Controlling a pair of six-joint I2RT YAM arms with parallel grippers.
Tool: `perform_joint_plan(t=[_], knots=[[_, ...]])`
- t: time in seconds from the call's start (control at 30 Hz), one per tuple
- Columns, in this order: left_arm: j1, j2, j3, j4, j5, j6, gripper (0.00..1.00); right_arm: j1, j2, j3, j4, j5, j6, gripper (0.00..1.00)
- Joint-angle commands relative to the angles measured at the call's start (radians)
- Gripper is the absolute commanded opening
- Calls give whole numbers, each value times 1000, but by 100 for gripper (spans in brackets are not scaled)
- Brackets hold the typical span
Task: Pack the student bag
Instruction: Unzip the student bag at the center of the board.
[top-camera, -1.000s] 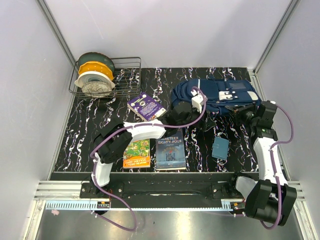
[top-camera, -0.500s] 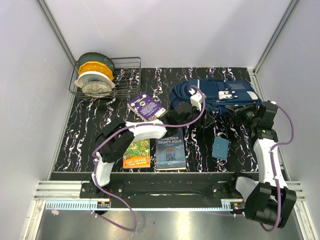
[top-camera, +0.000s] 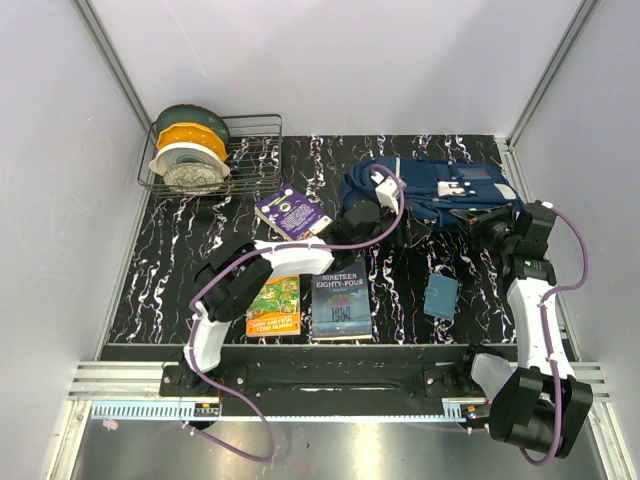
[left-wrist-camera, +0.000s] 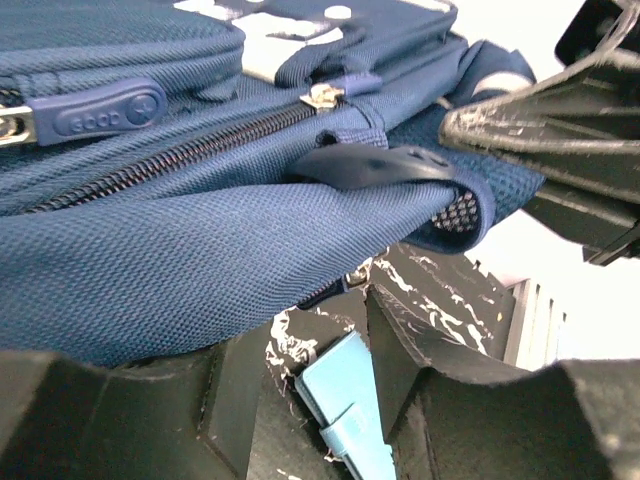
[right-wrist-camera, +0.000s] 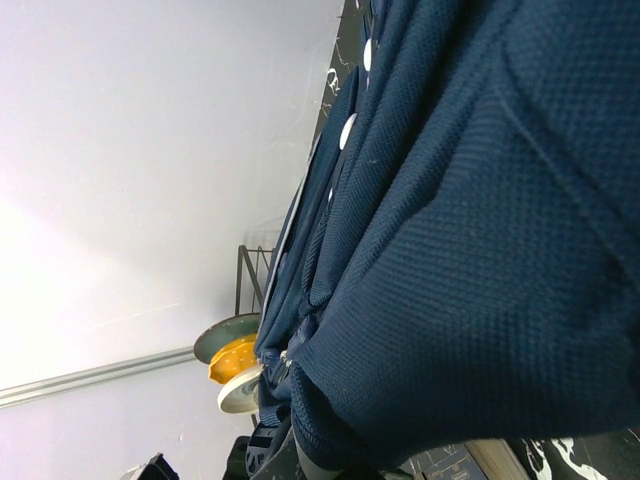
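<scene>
Since a second ago, the left gripper (left-wrist-camera: 318, 325) has slid up and in toward the student bag (top-camera: 425, 195), and its fingers (left-wrist-camera: 130, 420) have come closer together. The books and the pouch lie just where they did.

At the far left back corner of the black and white table (top-camera: 175, 265) sits a wire rack (top-camera: 258, 140). It holds round plates (top-camera: 190, 150), one green, one orange and two pale. Next comes a purple book (top-camera: 292, 213), lying flat and turned a bit. Near the front edge, an orange and green book (top-camera: 274, 306) and a dark blue book (top-camera: 342, 298) lie side by side.

The student bag lies flat at the back right of the table. It is dark blue woven cloth with white patches and a white stripe. Up close you can see a dark zip (left-wrist-camera: 170, 150), a blue rubber pull tab (left-wrist-camera: 100, 112) and a bit of net cloth (left-wrist-camera: 460, 210) at one corner.

The left gripper is at the bag's left end. Its fingers are part way open, with a gap between them. The bag's cloth hangs right over the tips and touches one finger. I cannot tell if they pinch it.

A small light blue pouch (top-camera: 440, 295) lies in front of the bag, apart from it.

The right gripper (top-camera: 476, 217) is at the bag's near right edge. It is closed on the bag's cloth, and blue cloth fills its camera and hides its fingers.
</scene>
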Motion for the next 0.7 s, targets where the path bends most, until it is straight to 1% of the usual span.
perform_joint_plan(t=[0.0,0.1,0.17,0.37,0.43,0.47,0.57,0.6,0.67], knots=[[32,7,43,144,-8,-41,53,15,-47,40,88,-113,34,0],[31,12,56,136,-10,-38,54,15,-48,40,89,-114,35,0],[32,18,60,136,-11,-36,53,16,-47,40,91,-117,37,0],[32,21,60,129,-19,-36,39,16,-44,42,98,-123,40,0],[34,19,59,130,-24,-36,38,16,-44,43,98,-126,41,0],[32,19,60,132,-25,-38,36,18,-47,43,98,-128,41,0],[34,16,60,136,-31,-44,36,18,-42,42,98,-128,40,0],[34,15,60,138,-34,-45,38,18,-47,42,98,-128,41,0],[34,15,62,141,-36,-48,47,18,-42,42,100,-128,41,0]])
